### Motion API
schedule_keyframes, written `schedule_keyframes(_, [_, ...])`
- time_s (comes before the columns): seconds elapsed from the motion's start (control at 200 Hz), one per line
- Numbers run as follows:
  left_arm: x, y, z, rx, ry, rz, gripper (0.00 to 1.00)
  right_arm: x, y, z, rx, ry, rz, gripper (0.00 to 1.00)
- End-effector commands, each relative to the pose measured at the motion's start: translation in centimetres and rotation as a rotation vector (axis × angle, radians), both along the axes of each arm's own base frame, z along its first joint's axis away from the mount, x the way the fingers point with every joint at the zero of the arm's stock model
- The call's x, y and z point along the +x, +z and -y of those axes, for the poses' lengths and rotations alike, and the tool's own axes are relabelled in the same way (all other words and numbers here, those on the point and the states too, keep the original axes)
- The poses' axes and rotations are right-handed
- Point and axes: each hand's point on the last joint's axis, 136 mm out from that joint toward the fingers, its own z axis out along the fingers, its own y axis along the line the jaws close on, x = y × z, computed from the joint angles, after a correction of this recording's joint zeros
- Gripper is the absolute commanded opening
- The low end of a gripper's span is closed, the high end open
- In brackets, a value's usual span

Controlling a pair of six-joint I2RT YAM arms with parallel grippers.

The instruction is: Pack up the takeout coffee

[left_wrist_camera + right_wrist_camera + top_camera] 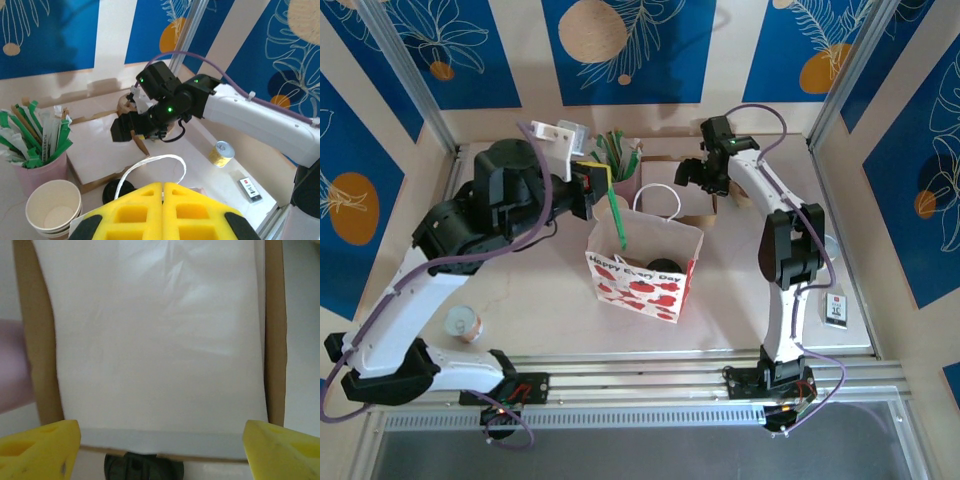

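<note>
Left tool [163, 190] clenched on green straw [617, 220] over gift bag [640, 285]; right tool [160, 440] released above white box [160, 340].

One bag [640, 285], one pink cup [42, 172] — one lid [112, 192].

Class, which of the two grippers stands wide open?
The right gripper, fingers spread above the white paper; the left gripper is shut on a green straw.

Overhead camera looks down on the table [550, 290]; both wrist cameras face the white tray [97, 150], right's closest.
</note>
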Motion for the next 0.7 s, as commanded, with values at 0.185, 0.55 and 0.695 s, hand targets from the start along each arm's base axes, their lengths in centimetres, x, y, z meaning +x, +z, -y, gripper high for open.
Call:
schedule_keyframes(0.185, [1.9,-3.9,1.0,0.052,0.054,0.014,0.00,1.6,-3.4,-0.1,-0.092,0.040,-0.057,0.80])
schedule_keyframes(0.55, [3.2,-8.5,2.2,0.109,0.073,-0.029,0.00,2.6,-7.0,-2.5,-0.132,0.111,-0.096,0.74])
schedule_keyframes(0.695, [3.3,-10.2,2.4,0.126,0.072,-0.054,0.05,2.6,-8.0,-2.5,-0.146,0.120,-0.114,0.66])
